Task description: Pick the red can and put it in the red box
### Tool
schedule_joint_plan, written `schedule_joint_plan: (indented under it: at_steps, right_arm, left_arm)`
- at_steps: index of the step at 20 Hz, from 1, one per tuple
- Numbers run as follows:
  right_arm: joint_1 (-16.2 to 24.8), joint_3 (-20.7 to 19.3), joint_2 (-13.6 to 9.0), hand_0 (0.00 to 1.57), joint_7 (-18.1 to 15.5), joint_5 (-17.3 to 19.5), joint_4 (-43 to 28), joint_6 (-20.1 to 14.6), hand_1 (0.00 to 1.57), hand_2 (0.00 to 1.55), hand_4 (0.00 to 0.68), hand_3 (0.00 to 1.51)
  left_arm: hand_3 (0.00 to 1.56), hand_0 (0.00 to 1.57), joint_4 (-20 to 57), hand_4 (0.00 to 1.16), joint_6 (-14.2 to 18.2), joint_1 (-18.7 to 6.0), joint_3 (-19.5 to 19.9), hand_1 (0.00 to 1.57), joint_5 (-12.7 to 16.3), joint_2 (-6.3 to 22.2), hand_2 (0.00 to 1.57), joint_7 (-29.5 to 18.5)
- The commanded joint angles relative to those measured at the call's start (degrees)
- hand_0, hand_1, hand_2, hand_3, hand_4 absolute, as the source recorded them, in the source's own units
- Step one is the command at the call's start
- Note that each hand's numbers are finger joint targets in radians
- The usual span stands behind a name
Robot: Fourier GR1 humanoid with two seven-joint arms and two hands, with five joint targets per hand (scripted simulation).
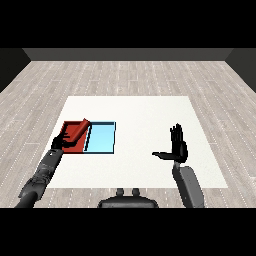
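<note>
Both grey forearms rise from the lower corners onto the white table (150, 115), left hand (62, 141) at the red tray (72, 131), right hand (177, 147) raised over bare tabletop.

Nearest, the right forearm (188, 186) stands almost upright, its hand held with fingers straight and close together pointing up, thumb stuck out sideways to the left, holding nothing. The left forearm (42, 172) slants up to the red tray's near left corner, where the black hand lies over the rim; its fingers look curled there, though whether they pinch anything cannot be told. A red can (84, 124) appears tilted at the red tray's far right corner, hard to separate from the tray's own colour. Just beside it, touching along 1 edge, lies the light blue tray (101, 137). The 2 hands are well apart. Grey plank flooring (130, 75) surrounds the table.
</note>
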Motion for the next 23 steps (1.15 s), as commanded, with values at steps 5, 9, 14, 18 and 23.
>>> schedule_joint_plan:
  at_steps: [5,9,14,18,23]
  right_arm:
    - [-3.18,-0.3,1.93,0.0,-1.49,0.27,4.45,0.31,0.0,0.0,0.0,0.0]
    - [-2.83,-0.09,2.87,0.0,-3.04,-0.38,4.34,1.38,0.0,0.0,0.0,0.0]
    - [-3.06,-1.07,1.78,0.0,-2.66,-2.25,3.52,3.52,0.0,0.0,0.0,0.0]
    - [-3.04,0.1,0.33,0.0,-2.16,-0.31,3.55,3.94,0.0,0.0,0.0,0.0]
    - [-2.17,-1.18,-0.85,0.0,-7.07,0.5,6.89,6.67,0.0,0.0,0.0,0.0]
  left_arm:
    - [0.0,0.0,10.72,0.0,-7.91,-4.01,-2.18,0.0,-4.04,0.03,0.0,-0.12]
    - [0.0,0.0,5.86,0.0,-5.42,-4.42,6.74,0.0,4.6,-0.5,0.0,-7.67]
    - [0.0,0.47,-5.3,0.0,-16.01,-3.46,16.23,0.47,15.05,-2.19,0.47,-25.29]
    - [0.0,0.0,-12.88,0.0,-26.46,-3.17,21.42,0.0,23.38,-10.58,0.0,-32.85]
    - [0.0,0.0,-25.29,0.0,-30.11,6.73,16.79,0.0,22.81,-17.17,0.0,-38.79]
